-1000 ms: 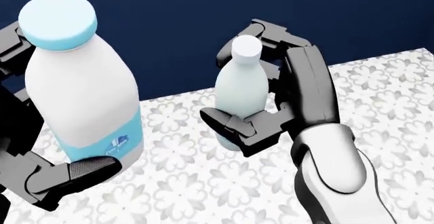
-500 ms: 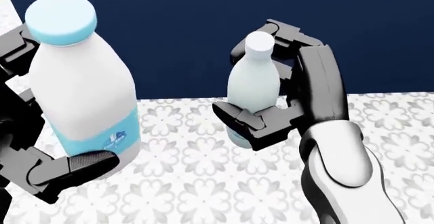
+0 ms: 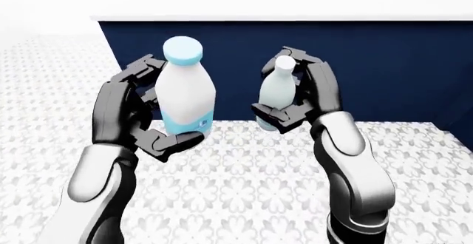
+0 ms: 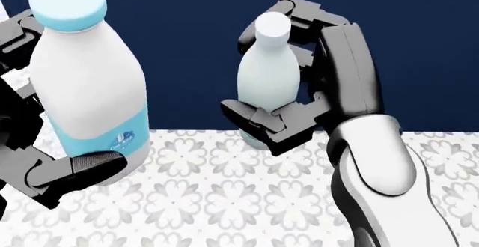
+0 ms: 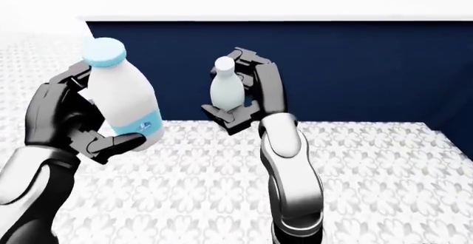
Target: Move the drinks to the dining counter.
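My left hand is shut on a large white milk bottle with a light blue cap and blue label, held upright at the left of the left-eye view. My right hand is shut on a smaller pale bottle with a white cap, held upright to its right. Both bottles are raised in the air over the floor. In the head view the milk bottle fills the left and the small bottle stands at the centre.
A dark blue counter front with a white top edge spans the upper part of the eye views. A patterned grey-white tile floor lies below. The counter's left corner stands at the upper left.
The whole picture has shifted: the dark blue counter front fills more of the head view and the floor edge sits lower. Both hands still hold their bottles, which sit slightly higher in the frame.
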You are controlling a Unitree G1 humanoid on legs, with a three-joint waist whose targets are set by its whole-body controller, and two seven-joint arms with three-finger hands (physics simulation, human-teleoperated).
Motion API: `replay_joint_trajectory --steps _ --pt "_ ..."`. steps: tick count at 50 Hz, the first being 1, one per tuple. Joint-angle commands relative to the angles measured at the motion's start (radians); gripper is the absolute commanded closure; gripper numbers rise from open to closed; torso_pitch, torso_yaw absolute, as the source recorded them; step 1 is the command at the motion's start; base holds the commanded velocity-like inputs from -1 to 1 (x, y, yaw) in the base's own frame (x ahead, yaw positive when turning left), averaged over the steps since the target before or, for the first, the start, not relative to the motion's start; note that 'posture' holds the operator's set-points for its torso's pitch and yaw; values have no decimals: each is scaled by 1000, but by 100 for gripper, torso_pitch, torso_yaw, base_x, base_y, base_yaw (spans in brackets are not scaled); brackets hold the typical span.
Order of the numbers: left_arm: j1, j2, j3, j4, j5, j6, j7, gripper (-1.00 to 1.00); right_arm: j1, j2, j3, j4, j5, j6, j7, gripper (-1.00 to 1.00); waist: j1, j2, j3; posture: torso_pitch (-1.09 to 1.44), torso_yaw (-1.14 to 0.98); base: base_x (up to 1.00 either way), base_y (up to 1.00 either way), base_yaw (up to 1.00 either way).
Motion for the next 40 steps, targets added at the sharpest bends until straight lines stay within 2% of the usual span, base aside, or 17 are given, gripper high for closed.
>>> replay_joint_trajectory --steps 1,2,8,10,12,13,14,16,23,25,26,27,28,32,36,39,40 --pt "-33 19 21 -11 15 -44 -11 100 -52 2 -2 -36 1 -23 0 100 -2 -14 -17 0 0 83 0 0" --pt "-36 20 21 -12 17 -39 -13 100 -56 0 -8 -43 4 -13 2 100 -10 -13 -48 0 0 82 0 0" --pt "-70 32 38 -43 4 16 -16 100 -85 -33 -35 -102 28 59 5 100 -32 2 -50 0 0 83 0 0" --pt "-79 37 36 -37 5 17 -18 100 -91 -38 -34 -108 29 69 8 100 -22 32 -64 0 0 82 0 0" --pt "-90 41 40 -45 0 33 -16 100 -111 -47 -43 -121 33 97 11 100 -15 100 -82 0 0 82 0 0" --pt "-98 44 38 -45 -1 39 -14 100 -122 -50 -50 -125 36 109 12 100 -13 75 -41 0 0 83 0 0" --pt "-104 46 37 -41 -1 40 -13 100 -130 -54 -52 -129 39 119 12 100 -14 88 -20 0 0 83 0 0" --pt "-121 48 35 -47 -5 57 -7 100 -148 -60 -57 -135 45 136 9 100 -1 85 -51 0 0 82 0 0" --pt "-136 50 33 -64 -12 79 1 100 -175 -69 -57 -150 57 167 1 100 34 56 -63 0 0 82 0 0" --pt "-141 53 36 -68 -15 86 2 100 -185 -70 -58 -160 59 182 -2 100 29 21 -74 0 0 82 0 0" --pt "-143 56 38 -69 -17 89 1 100 -186 -69 -56 -157 60 179 -3 100 21 -25 -79 0 0 82 0 0" --pt "-153 58 44 -76 -22 103 5 100 -194 -68 -53 -164 60 191 -6 100 19 -11 -60 0 0 83 0 0" --pt "-157 59 46 -80 -26 111 7 100 -198 -67 -53 -168 60 198 -7 100 24 -13 -12 0 0 82 0 0" --pt "-190 70 48 -83 -41 135 20 100 -235 -67 -62 -196 71 244 -12 100 -2 -26 -42 0 0 64 0 0" --pt "-224 85 63 -88 -62 170 30 100 -249 -73 -69 -199 84 251 -17 100 -4 8 -52 0 0 35 0 0" --pt "-239 93 65 -86 -75 176 39 100 -257 -76 -71 -203 89 265 -26 100 -2 122 -75 0 0 29 0 0" --pt "-235 94 63 -83 -75 170 40 100 -258 -76 -72 -203 91 266 -27 100 7 86 -39 0 0 29 0 0"
